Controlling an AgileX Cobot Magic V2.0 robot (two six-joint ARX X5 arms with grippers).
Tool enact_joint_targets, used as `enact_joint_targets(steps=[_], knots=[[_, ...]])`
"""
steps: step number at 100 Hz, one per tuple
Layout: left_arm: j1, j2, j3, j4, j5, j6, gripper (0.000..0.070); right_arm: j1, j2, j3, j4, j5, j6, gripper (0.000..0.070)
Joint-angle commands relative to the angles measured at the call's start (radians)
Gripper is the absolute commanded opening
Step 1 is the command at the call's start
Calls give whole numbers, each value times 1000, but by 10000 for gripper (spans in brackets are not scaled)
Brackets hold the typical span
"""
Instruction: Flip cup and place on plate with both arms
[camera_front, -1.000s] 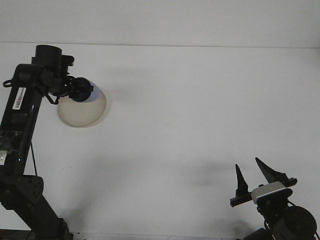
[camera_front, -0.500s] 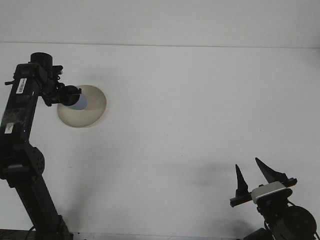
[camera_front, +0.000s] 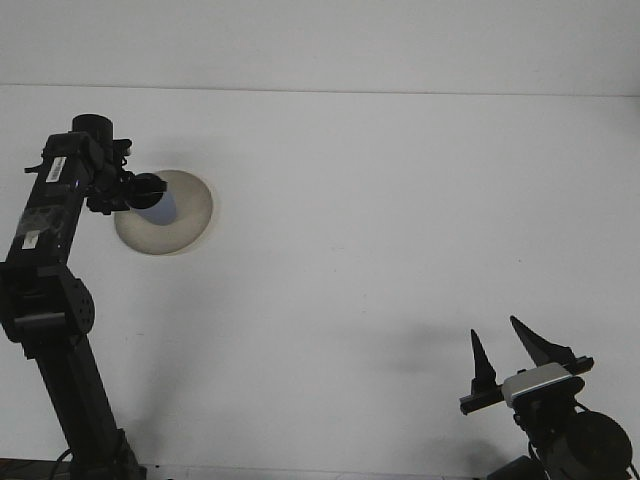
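Since the earlier frame the left gripper (camera_front: 146, 191) has shifted slightly right and lower, keeping its grasp on the pale blue cup (camera_front: 157, 207) over the beige plate (camera_front: 186, 215) at far left of the white table (camera_front: 380, 220). The right gripper (camera_front: 506, 355) rests near, fingers spread wide.

The left arm has dropped lower and pulled back toward the left edge — its left pincer (camera_front: 148, 190) now sits over the plate's (camera_front: 190, 215) left rim. The cup (camera_front: 157, 208) has come down with it — more of the plate shows uncovered now.
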Motion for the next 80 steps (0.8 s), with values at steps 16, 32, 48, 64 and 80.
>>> enact_joint_targets(steps=[16,32,48,64,80], knots=[[0,18,121,-26,11,0,463,3,-1,5,6,1,15,398],[0,-7,202,-61,43,-4,463,3,-1,5,6,1,15,398],[2,-115,206,-75,43,-4,463,3,-1,5,6,0,15,398],[8,-282,206,-95,43,-15,463,3,-1,5,7,0,15,398],[9,-465,202,-98,167,-47,440,3,-1,5,11,5,16,398]])
